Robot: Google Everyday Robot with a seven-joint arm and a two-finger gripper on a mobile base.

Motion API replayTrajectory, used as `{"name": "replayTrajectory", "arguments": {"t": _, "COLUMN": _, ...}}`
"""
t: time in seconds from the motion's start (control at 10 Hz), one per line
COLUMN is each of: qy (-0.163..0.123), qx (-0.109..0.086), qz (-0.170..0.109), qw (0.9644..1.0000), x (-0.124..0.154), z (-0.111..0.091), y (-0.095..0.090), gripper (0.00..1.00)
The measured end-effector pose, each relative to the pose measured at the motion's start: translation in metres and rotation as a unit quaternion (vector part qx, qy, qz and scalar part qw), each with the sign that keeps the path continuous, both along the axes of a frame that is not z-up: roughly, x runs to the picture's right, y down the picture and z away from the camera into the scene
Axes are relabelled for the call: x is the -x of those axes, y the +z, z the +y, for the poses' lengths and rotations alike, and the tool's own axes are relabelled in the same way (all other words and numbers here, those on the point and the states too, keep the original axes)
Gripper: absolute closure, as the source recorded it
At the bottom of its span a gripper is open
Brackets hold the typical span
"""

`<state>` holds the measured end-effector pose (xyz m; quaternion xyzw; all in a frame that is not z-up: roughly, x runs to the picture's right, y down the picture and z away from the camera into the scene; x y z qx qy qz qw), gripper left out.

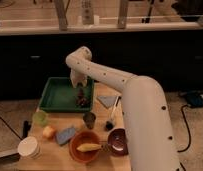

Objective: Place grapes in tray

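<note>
The green tray (55, 95) lies at the back left of the wooden table. The grapes (83, 98), a small dark bunch, are over the tray's right part, near its right rim. I cannot tell whether they rest on the tray floor or hang just above it. My gripper (78, 81) points down over the tray, directly above the grapes and very close to them. My white arm reaches in from the lower right.
In front of the tray stand a light-green cup (40, 117), a dark cup (89, 119), a blue sponge (66, 134), an orange bowl (85, 146) with a yellow item, a maroon bowl (117, 141) and a white container (28, 147). A grey cloth (107, 101) lies right of the tray.
</note>
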<state>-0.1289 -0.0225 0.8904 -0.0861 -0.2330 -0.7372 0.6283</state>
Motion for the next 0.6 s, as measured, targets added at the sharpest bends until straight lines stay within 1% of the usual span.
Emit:
{"name": "replayTrajectory", "arguments": {"t": 0.3, "qy": -0.004, "qx": 0.005, "qz": -0.005, "qw": 1.0, "x": 0.0056, "z": 0.0045, "y": -0.0025, "gripper": 0.2}}
{"name": "replayTrajectory", "arguments": {"t": 0.6, "qy": -0.005, "qx": 0.001, "qz": -0.009, "qw": 0.9999, "x": 0.0056, "z": 0.0028, "y": -0.0068, "gripper": 0.2}}
